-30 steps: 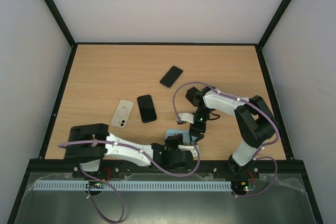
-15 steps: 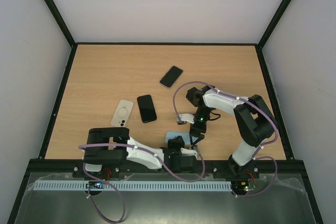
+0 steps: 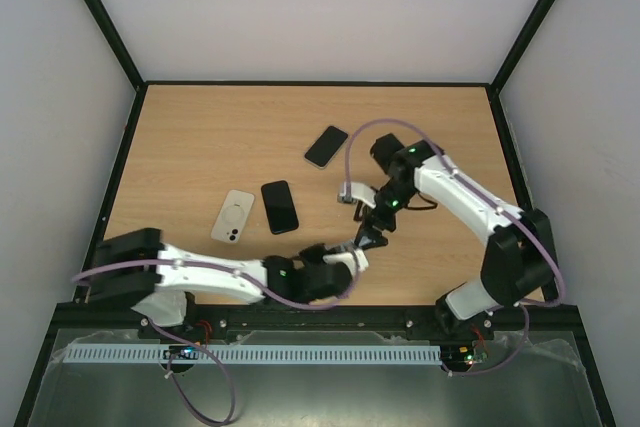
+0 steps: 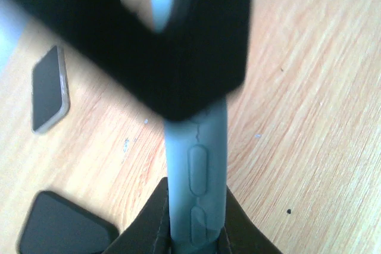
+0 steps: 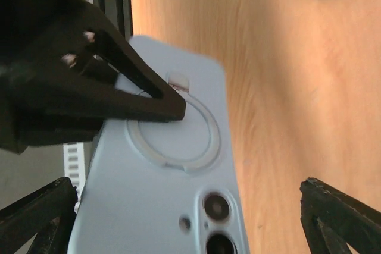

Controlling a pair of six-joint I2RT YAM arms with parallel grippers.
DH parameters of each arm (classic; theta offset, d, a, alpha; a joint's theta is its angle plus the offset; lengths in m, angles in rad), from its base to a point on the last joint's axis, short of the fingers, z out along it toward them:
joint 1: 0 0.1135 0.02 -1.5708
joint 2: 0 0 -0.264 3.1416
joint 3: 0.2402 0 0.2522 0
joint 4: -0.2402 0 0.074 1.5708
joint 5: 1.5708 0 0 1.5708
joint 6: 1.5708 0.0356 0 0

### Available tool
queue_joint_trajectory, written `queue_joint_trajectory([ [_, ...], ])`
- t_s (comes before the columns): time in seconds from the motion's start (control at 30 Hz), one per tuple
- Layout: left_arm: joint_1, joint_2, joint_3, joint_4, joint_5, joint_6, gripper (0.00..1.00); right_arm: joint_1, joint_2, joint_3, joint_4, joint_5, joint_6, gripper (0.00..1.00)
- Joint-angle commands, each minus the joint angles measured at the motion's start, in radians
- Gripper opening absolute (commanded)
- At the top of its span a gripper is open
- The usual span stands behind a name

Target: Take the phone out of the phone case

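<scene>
Where the two arms meet, toward 6 o'clock on the table (image 3: 200, 127), the blue phone case (image 5: 161, 206) sits between both tools. The left gripper (image 3: 345, 255) is clamped onto it. In the left wrist view the case stands edge-on, its side buttons toward the camera, and the black fingers (image 4: 152, 224) press on either face at 6 o'clock of that view.

The right gripper (image 5: 189, 187) is spread wide over the back of the case, with its fingers (image 5: 36, 215) at 7 and 5 o'clock in its own wrist view. The one at 5 o'clock is well apart from the case; whether the one at 7 o'clock touches the case's edge I cannot tell.

The case's back faces the right wrist camera, showing a raised ring and, below it, camera lenses in the cutout. One finger of the left tool reaches in from 10 o'clock, its tip on the rim of the ring.

From above, a cream case (image 3: 232, 216) with a ring on its back lies at 10 o'clock from the held one. A black phone (image 3: 279, 206) lies just beside the cream one, at its 3 o'clock. A dark phone (image 3: 326, 145) lies tilted at 12 o'clock from the clamp, well apart.
</scene>
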Motion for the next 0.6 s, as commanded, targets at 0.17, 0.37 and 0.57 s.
queue_joint_trajectory([
  [0.17, 0.257, -0.472, -0.254, 0.307, 0.486, -0.395, 0.03, -0.201, -0.182, 0.058, 0.089, -0.388, 0.11, 0.98],
  [0.37, 0.446, -0.593, -0.397, 0.598, 0.668, -0.681, 0.04, -0.227, -0.432, -0.219, 0.641, -0.395, 0.642, 0.97],
  [0.57, 0.519, -0.514, -0.425, 0.837, 0.873, -0.773, 0.07, -0.228, -0.551, -0.362, 0.776, -0.392, 0.699, 0.96],
])
